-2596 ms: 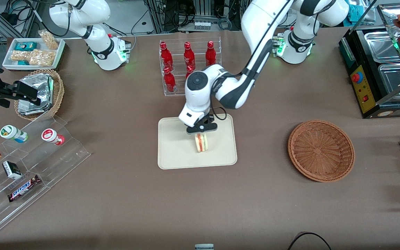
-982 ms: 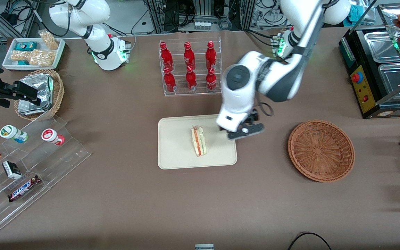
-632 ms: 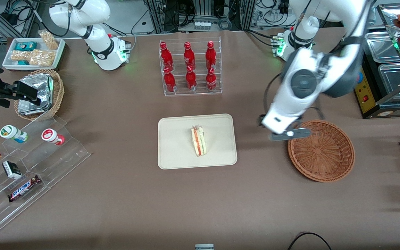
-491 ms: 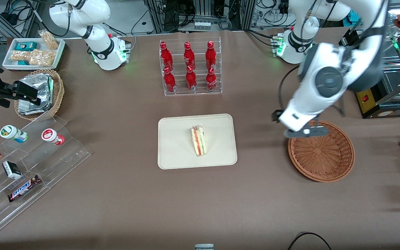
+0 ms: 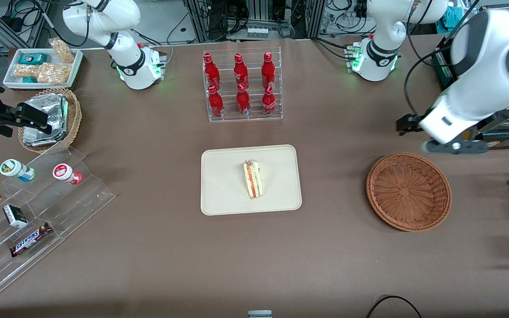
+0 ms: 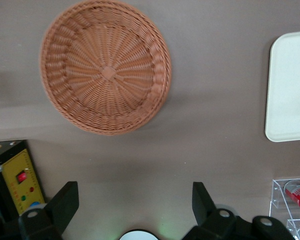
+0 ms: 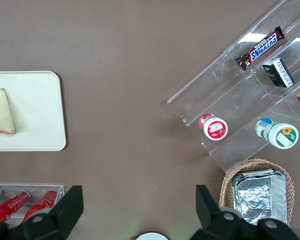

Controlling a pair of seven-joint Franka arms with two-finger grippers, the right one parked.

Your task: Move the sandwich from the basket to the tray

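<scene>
Front view: sandwich lies on its side mid-tray, basket bare, so placing looks done, tool raised toward the working arm's end of the brown bench; left wrist view: tool's fingers spread, holding nothing; right wrist view: sandwich on tray.

Left arm is raised high over the working arm's end of the table, elbow bent, wrist pointing down. Its gripper hangs clear of the surface, fingers spread wide apart with nothing held between them.
</scene>
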